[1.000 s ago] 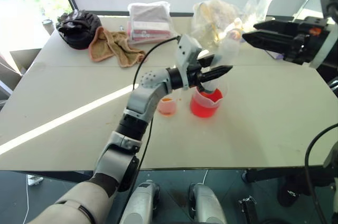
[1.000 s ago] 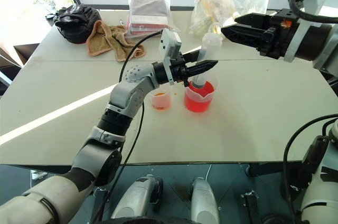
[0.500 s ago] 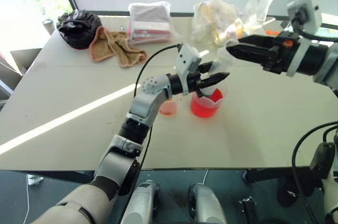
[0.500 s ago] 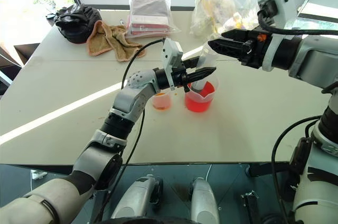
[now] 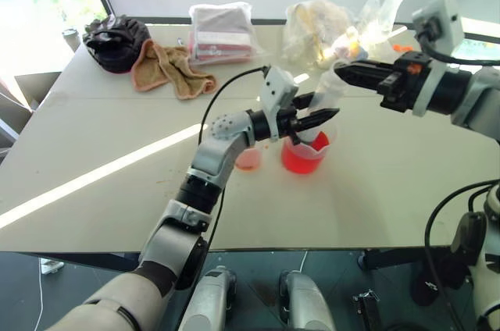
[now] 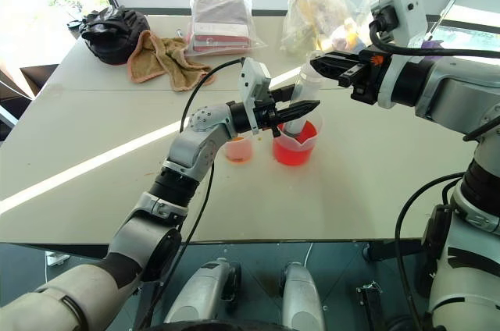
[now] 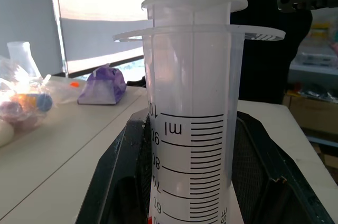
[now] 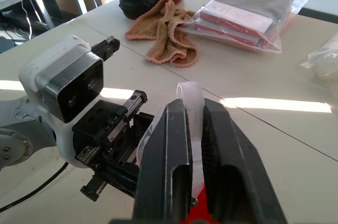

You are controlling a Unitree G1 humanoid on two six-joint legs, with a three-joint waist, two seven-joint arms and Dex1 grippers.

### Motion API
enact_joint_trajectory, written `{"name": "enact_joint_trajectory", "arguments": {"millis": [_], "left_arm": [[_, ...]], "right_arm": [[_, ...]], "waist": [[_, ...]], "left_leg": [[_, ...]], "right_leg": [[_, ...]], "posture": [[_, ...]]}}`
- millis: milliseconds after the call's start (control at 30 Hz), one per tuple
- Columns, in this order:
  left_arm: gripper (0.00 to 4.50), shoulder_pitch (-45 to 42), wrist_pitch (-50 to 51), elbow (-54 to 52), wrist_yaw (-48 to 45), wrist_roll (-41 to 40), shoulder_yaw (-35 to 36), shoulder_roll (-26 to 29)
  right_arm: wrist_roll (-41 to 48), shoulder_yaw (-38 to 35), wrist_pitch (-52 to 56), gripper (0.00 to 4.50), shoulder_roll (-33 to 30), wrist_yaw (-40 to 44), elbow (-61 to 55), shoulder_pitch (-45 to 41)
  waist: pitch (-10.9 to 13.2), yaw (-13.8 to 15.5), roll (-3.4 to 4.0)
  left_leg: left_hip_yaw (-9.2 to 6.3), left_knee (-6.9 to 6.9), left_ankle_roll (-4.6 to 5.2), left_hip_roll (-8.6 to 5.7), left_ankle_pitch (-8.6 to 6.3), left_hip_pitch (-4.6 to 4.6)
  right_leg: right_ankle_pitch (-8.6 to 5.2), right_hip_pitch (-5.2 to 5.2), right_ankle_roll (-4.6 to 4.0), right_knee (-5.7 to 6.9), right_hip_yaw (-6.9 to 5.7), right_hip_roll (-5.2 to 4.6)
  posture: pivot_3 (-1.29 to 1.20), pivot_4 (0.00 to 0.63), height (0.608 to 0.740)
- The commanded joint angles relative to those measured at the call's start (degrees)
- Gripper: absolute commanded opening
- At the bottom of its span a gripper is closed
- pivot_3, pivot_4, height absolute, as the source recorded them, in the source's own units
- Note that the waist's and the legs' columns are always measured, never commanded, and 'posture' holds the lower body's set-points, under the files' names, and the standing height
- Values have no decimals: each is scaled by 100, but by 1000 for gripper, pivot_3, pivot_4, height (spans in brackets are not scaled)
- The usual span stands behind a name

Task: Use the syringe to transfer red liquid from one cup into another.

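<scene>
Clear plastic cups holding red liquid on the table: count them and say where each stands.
2. The larger spouted clear plastic beaker stands mid-table with the syringe in it; the smaller plain-rimmed clear cup stands beside it, on the robot's left. More may hide among the far bags.

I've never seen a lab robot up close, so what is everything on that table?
syringe: one, clear, standing tilted in the beaker
beaker: one, clear, table middle
red liquid: in the beaker
small cup: one, clear, orange-pink dregs, left of the beaker
towel: one, tan, far side
black bag: one, far left corner
bagged books: one clear bag, far middle
bagged items: clear bag, far right
left gripper: black jaws shut on the syringe barrel
right gripper: black jaws shut on the plunger top
</scene>
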Motion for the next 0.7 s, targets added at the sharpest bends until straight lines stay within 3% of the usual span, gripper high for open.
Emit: {"name": "enact_joint_trajectory", "arguments": {"millis": [33,700], "left_arm": [[1465,-59,-49,-156,-14,-22,-44,-101],[1465,361,318,-465,-144,-16,-259,-36]], "right_arm": [[183,-52,-53,35,60,16,-86,-199],[780,-605,-86,35,75,-318,751,-955]], "waist": [[0,-1,0],[0,-1,0]], "left_leg": [[0,0,0,0,0,0],[0,0,1,1,0,0]], "right_leg": [[0,0,0,0,0,0],[-1,0,-2,0,0,-1]], "posture": [[0,150,740],[0,150,740]]}}
